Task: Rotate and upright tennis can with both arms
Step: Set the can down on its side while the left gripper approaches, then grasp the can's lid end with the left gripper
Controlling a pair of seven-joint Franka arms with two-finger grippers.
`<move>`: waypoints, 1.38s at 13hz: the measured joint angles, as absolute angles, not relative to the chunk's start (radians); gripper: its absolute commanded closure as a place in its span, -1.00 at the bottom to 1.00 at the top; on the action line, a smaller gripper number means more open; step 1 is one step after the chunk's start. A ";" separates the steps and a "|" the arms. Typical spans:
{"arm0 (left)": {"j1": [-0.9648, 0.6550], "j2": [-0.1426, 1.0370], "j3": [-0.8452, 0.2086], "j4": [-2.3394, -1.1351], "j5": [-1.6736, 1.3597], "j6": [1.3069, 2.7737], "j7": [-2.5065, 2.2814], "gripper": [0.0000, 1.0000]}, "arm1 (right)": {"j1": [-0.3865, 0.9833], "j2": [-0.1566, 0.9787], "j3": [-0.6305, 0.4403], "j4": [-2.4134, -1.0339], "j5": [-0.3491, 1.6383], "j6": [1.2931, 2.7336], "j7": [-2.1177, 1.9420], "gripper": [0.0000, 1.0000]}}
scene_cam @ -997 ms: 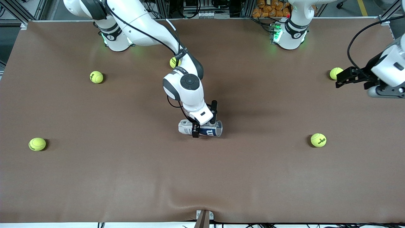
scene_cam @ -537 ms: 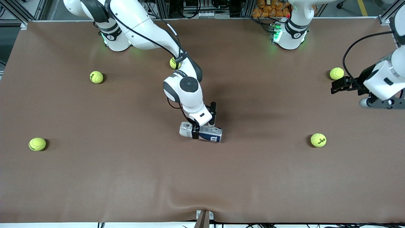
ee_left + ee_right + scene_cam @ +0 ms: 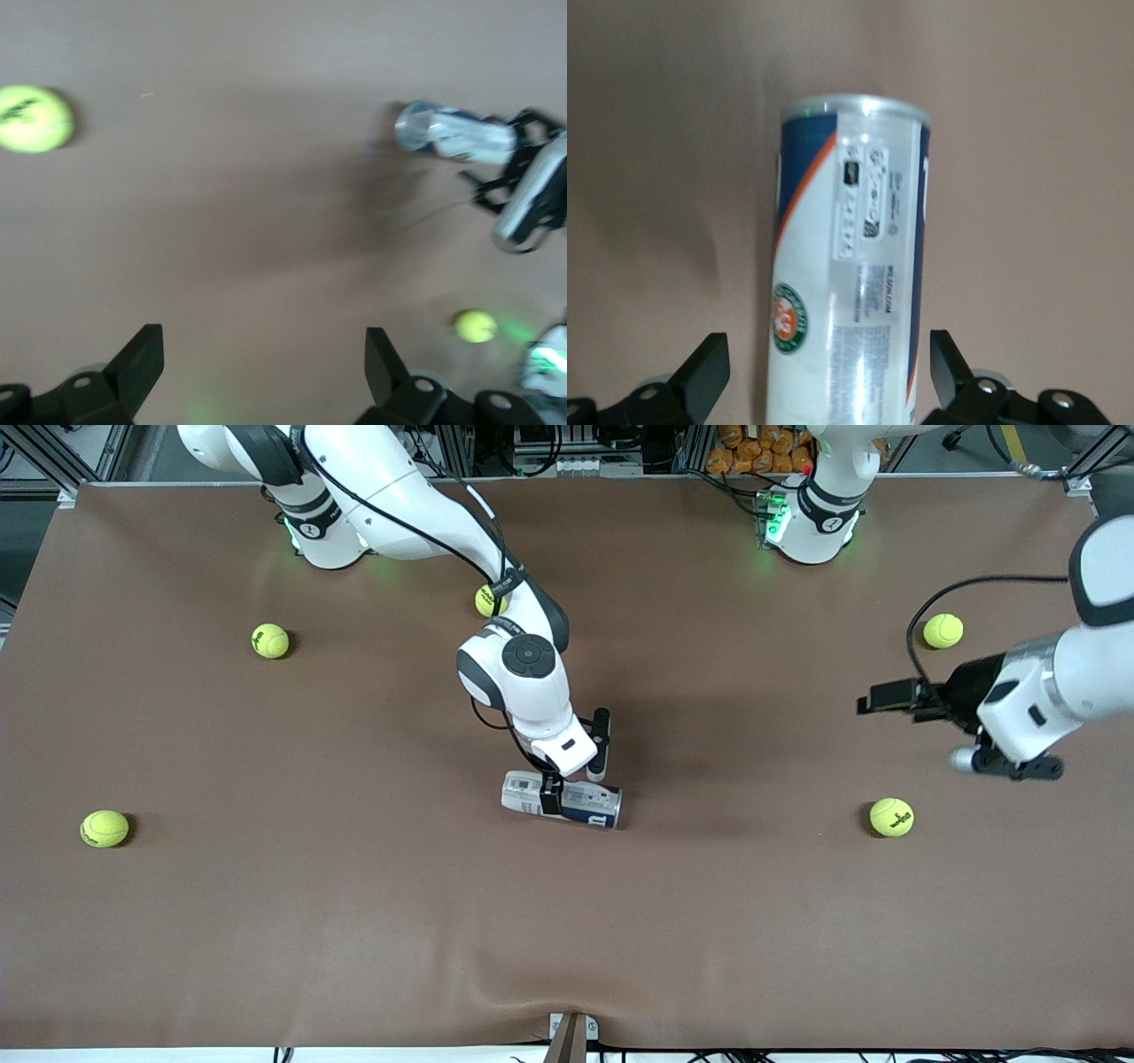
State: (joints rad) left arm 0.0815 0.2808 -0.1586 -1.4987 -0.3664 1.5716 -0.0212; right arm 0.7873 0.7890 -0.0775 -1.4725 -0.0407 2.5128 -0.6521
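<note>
- Toward the right arm's end of the brown table (image 3: 266, 921), two tennis balls (image 3: 104, 828) (image 3: 270, 640) lay well apart.
- Near the table's middle, the tennis can (image 3: 562, 800) lay on its side, its open end (image 3: 413, 127) pointing toward the left arm's end.
- Over the can stood the right gripper (image 3: 576, 766), fingers (image 3: 704, 367) spread wide to either side of the label without touching it.
- Another ball (image 3: 485, 600) lay by the right arm, farther from the front camera than the can.
- Toward the left arm's end, the left gripper (image 3: 886, 696) hung over bare table between two balls (image 3: 943, 631) (image 3: 891, 817), its fingers (image 3: 142, 359) apart and holding nothing.
</note>
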 measured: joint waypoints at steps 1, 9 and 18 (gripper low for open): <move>0.081 0.317 -0.159 -1.492 -0.410 1.603 -0.020 -1.00 | 0.785 0.773 -0.078 -1.471 0.031 2.484 -0.652 -1.00; 0.072 0.606 -0.163 -1.483 -0.793 1.789 0.208 -1.00 | 0.552 0.555 -0.096 -1.462 0.177 2.029 -0.339 -1.00; -0.119 0.767 -0.171 -1.472 -1.055 1.992 0.326 -1.00 | 0.187 0.395 -0.207 -1.460 0.172 1.692 -0.355 -1.00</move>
State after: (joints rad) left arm -0.1191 0.7667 -0.1712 -1.4719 -1.0553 1.9920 0.3258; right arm 0.1872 0.3952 -0.2071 -1.4596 0.1724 1.6917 -0.3547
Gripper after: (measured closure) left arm 0.000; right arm 0.000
